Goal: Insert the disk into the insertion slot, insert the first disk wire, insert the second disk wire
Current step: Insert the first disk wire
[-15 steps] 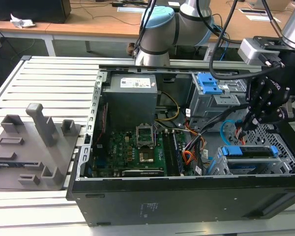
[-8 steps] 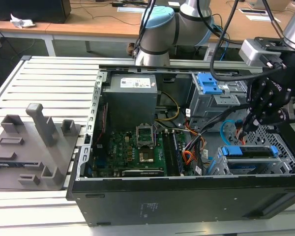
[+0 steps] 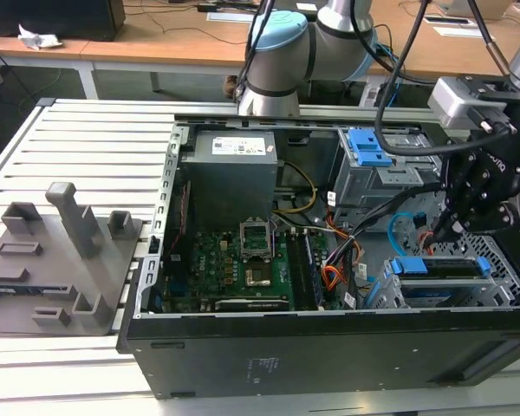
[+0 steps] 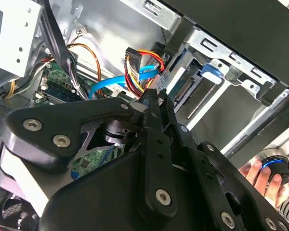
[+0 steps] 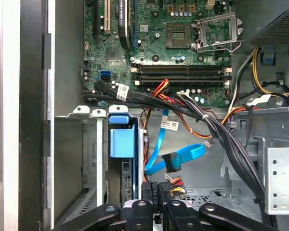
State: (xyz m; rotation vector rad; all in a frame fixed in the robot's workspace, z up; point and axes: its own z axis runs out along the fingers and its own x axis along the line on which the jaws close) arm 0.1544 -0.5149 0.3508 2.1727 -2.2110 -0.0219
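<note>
The disk, silver in a bright blue carrier, lies in the insertion slot of the silver cage at the exterior view's lower right. Its blue tab shows in the first wrist view, and its connector end in the second wrist view. My black gripper hangs just above the disk, behind the cage. Its fingers are shut on a black connector with red, yellow and orange wires, the first disk wire. The second disk wire, flat and light blue, loops loose just past the fingertips, its dark connector free.
The open computer case holds a green motherboard, a power supply and a taller grey cage with blue latches. A thick black cable bundle crosses beside the wires. A grey fixture stands at the exterior view's left. A hand rests outside the case.
</note>
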